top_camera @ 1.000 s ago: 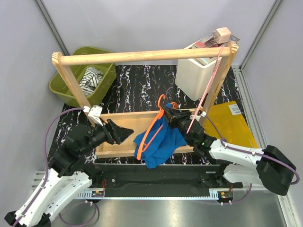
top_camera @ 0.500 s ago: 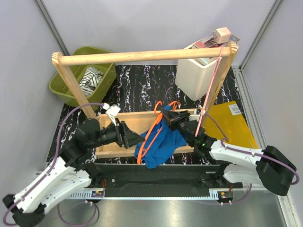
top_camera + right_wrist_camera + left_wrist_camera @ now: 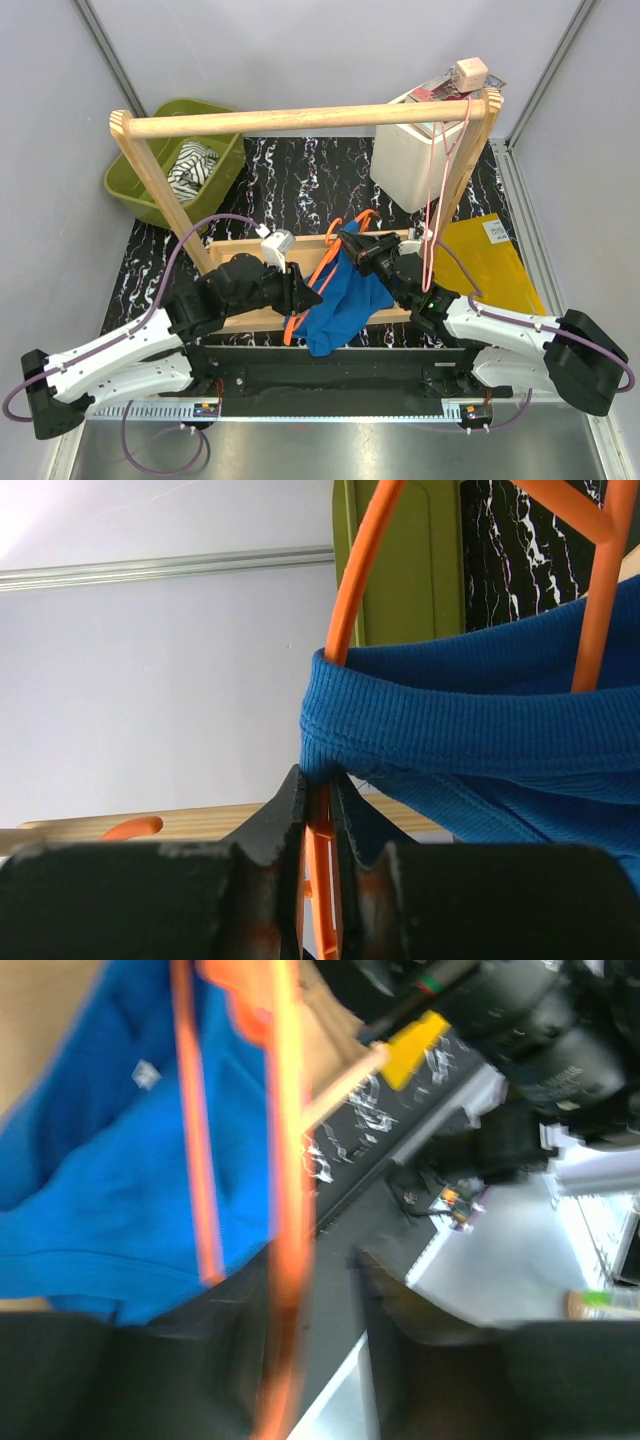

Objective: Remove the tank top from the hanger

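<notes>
The bright-blue tank top (image 3: 345, 295) hangs crumpled from the orange hanger (image 3: 318, 275) above the wooden base. My right gripper (image 3: 352, 238) holds the hanger near its hook. In the right wrist view its jaws (image 3: 320, 785) are shut on the orange plastic (image 3: 365, 560), with the blue strap (image 3: 480, 720) bunched right at the fingertips. My left gripper (image 3: 305, 296) sits at the hanger's lower arm. In the blurred left wrist view the orange bar (image 3: 285, 1110) runs between the jaws of the left gripper (image 3: 300, 1290), close to the left finger, with a gap to the right finger (image 3: 400, 1310). Blue cloth (image 3: 100, 1180) lies beyond.
A wooden rack rail (image 3: 300, 120) spans overhead on two posts. An olive bin (image 3: 135, 185) with a striped garment stands back left and a white bin (image 3: 410, 160) back right. A thin pink hanger (image 3: 440, 180) hangs off the right post. A yellow envelope (image 3: 490, 265) lies right.
My left arm swung right, down to the hanger, and its jaws narrowed around the lower orange bar. The right gripper kept its hold and barely moved. The pink hanger swung slightly.
</notes>
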`<state>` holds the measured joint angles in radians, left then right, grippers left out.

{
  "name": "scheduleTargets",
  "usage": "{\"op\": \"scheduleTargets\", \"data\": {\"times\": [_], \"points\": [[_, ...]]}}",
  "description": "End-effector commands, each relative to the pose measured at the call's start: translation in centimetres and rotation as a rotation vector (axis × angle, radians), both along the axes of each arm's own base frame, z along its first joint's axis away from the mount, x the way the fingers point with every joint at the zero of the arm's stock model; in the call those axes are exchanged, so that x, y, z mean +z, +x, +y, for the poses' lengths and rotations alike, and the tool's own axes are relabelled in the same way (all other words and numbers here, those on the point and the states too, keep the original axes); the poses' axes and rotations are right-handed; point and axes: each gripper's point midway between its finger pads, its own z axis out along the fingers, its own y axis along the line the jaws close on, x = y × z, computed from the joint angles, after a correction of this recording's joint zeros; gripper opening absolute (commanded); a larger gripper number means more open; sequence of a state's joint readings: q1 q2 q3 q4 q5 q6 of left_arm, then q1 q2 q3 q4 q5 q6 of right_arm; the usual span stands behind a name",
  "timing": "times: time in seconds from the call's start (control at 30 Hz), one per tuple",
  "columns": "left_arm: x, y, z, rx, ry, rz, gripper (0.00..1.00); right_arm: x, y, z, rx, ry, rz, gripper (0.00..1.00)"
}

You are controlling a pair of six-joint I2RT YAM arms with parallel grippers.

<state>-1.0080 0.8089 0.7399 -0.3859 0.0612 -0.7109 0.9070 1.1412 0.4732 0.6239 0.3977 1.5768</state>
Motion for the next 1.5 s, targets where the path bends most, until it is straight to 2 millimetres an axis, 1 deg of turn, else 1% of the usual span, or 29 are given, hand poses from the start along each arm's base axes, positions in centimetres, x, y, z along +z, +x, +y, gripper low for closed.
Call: {"op": "scheduleTargets", "data": {"times": [0.0,0.03,0.07,0.17,0.2,0.27,0.33,0.37,0.4,0.5,0.57,0.6,0.67,0.7,0.77,0.87,0.9,0.93,0.97,1.03,1.07,1.1,1.13,1.2,1.23,1.27,1.3,1.37,1.47], "points": [[4.2,2.0,0.0,0.079,-0.066,-0.110,0.25,3.5,-0.3,-0.2,0.015,0.101,-0.058,0.00],[4.4,1.9,-0.1,0.073,-0.073,-0.110,0.20,3.5,-0.4,-0.2,0.020,0.098,-0.060,0.00],[4.5,1.8,-0.2,0.067,-0.077,-0.110,0.12,3.5,-0.5,-0.1,0.026,0.102,-0.059,0.00],[5.2,1.6,-0.1,0.063,-0.097,-0.116,0.00,3.6,-0.7,-0.3,0.029,0.111,-0.063,0.00],[5.3,1.5,0.0,0.062,-0.101,-0.118,0.00,3.4,-0.8,-0.4,0.028,0.106,-0.060,0.00],[5.7,1.4,0.4,0.072,-0.114,-0.120,0.00,3.4,-1.0,-0.7,0.028,0.103,-0.067,0.05],[6.3,1.3,1.0,0.091,-0.137,-0.126,0.00,2.8,-1.2,-1.0,0.028,0.084,-0.065,0.14],[6.3,1.2,1.3,0.103,-0.140,-0.113,0.00,2.4,-1.3,-1.1,0.031,0.075,-0.057,0.16],[6.7,1.1,1.7,0.112,-0.155,-0.117,0.00,1.7,-1.4,-1.2,0.029,0.063,-0.049,0.17],[7.2,0.7,2.0,0.114,-0.186,-0.103,0.00,1.1,-1.7,-1.6,0.028,0.054,-0.047,0.18],[7.9,0.4,2.1,0.107,-0.205,-0.106,0.00,1.1,-1.9,-1.6,0.038,0.052,-0.048,0.19],[8.1,0.3,2.1,0.102,-0.212,-0.109,0.00,1.1,-2.0,-1.6,0.043,0.046,-0.052,0.22],[8.8,0.1,2.4,0.103,-0.225,-0.118,0.00,1.3,-2.4,-1.5,0.061,0.041,-0.059,0.30],[9.0,0.2,2.6,0.112,-0.229,-0.123,0.00,1.3,-2.5,-1.5,0.068,0.022,-0.070,0.46],[9.6,0.2,3.3,0.130,-0.236,-0.136,0.00,1.6,-3.0,-1.3,0.095,-0.006,-0.091,0.57],[10.2,0.0,4.1,0.143,-0.241,-0.155,0.00,1.3,-3.9,-1.1,0.144,-0.124,-0.160,0.70],[10.5,-0.1,4.3,0.140,-0.244,-0.157,0.00,1.2,-4.0,-1.1,0.149,-0.179,-0.202,0.78],[10.5,-0.3,4.5,0.138,-0.239,-0.154,0.00,1.7,-4.2,-1.3,0.154,-0.201,-0.241,0.80],[11.0,-0.5,4.7,0.133,-0.253,-0.157,0.00,1.9,-4.2,-1.3,0.153,-0.235,-0.272,0.83],[11.3,-1.3,4.5,0.096,-0.272,-0.144,0.00,1.5,-4.1,-1.3,0.156,-0.347,-0.350,0.91],[11.3,-1.6,4.3,0.081,-0.275,-0.132,0.00,1.3,-4.0,-1.2,0.161,-0.417,-0.402,0.93],[11.2,-2.4,4.0,0.034,-0.279,-0.116,0.00,0.9,-4.0,-0.9,0.175,-0.453,-0.428,0.94],[11.0,-2.8,3.8,0.012,-0.281,-0.098,0.00,1.3,-4.2,-0.6,0.188,-0.454,-0.474,0.94],[10.6,-4.0,3.2,-0.052,-0.285,-0.059,0.00,-0.5,-3.9,-0.5,0.190,-0.506,-0.495,0.94],[10.2,-4.3,3.1,-0.064,-0.283,-0.039,0.00,0.7,-3.9,-0.6,0.163,-0.473,-0.554,0.93],[10.0,-4.5,3.0,-0.073,-0.283,-0.032,0.00,-0.4,-4.0,-0.8,0.160,-0.500,-0.574,0.92],[9.9,-4.6,3.2,-0.071,-0.285,-0.030,0.00,-0.6,-4.0,-0.8,0.155,-0.503,-0.595,0.91],[9.3,-4.6,3.2,-0.065,-0.290,-0.017,0.00,0.1,-4.4,-1.0,0.141,-0.483,-0.659,0.88],[9.6,-5.2,3.3,-0.089,-0.319,-0.016,0.00,0.0,-4.5,-0.9,0.149,-0.504,-0.679,0.80]]}}
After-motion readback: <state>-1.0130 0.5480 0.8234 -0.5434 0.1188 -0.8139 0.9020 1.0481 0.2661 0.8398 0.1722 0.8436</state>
